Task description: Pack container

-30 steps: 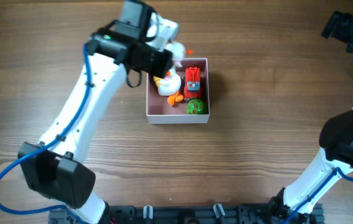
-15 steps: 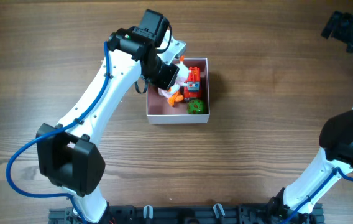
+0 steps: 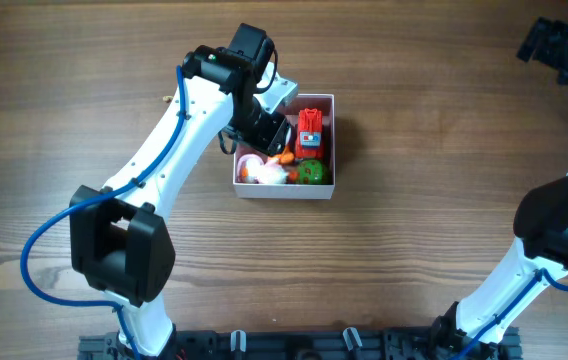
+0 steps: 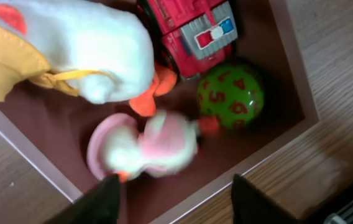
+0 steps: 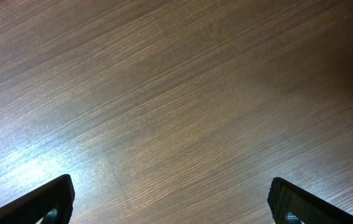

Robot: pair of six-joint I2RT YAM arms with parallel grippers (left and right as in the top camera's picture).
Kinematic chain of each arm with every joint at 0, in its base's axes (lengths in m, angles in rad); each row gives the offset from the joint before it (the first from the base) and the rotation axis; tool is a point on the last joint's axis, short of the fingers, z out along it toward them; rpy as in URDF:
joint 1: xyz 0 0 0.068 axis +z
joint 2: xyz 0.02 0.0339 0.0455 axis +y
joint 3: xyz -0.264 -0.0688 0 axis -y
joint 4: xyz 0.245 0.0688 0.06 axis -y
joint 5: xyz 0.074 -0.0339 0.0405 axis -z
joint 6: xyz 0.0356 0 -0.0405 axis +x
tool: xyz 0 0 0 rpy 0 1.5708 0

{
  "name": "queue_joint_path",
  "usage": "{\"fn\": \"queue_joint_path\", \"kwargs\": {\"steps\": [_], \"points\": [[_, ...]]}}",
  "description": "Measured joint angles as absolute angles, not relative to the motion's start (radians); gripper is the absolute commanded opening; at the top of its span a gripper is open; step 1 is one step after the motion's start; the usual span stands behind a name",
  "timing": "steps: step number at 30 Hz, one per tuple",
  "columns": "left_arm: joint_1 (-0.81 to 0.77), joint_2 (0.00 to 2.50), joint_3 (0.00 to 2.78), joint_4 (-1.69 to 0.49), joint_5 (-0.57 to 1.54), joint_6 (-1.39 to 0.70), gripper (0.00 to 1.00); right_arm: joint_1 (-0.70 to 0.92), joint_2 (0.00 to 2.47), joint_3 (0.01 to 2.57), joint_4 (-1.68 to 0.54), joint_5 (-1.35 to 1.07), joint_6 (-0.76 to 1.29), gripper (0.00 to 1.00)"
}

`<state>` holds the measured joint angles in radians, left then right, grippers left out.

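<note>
While left pincer (image 4: 175,200) gapes, container (image 3: 284,192) holds four toys (image 4: 158,146).

The left arm (image 3: 159,160) stretches forward, left gripper (image 4: 175,198) pointing down, jaws apart. The right arm (image 3: 564,225) sits folded aside, right gripper (image 5: 171,200) spread wide.
</note>
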<state>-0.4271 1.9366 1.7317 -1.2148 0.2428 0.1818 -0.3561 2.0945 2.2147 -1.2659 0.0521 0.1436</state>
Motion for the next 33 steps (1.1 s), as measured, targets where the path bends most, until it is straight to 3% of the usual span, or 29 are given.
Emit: {"fn": "queue_joint_path", "kwargs": {"steps": [6,11,21,33], "points": [[-0.427,1.938,1.732,-1.112,0.168,0.158,1.00,-0.356,2.094,2.215,-1.266,0.052,0.144,1.00],[-0.400,1.938,1.751,-0.984,0.064,0.009,1.00,-0.356,2.094,2.215,-1.266,0.052,0.144,1.00],[-0.173,1.858,1.820,-0.997,-0.001,-0.202,1.00,-0.356,2.094,2.215,-1.266,0.052,0.144,1.00],[0.003,1.887,1.820,-1.066,-0.006,0.054,1.00,-0.356,2.094,2.215,-1.266,0.052,0.144,1.00]]}}
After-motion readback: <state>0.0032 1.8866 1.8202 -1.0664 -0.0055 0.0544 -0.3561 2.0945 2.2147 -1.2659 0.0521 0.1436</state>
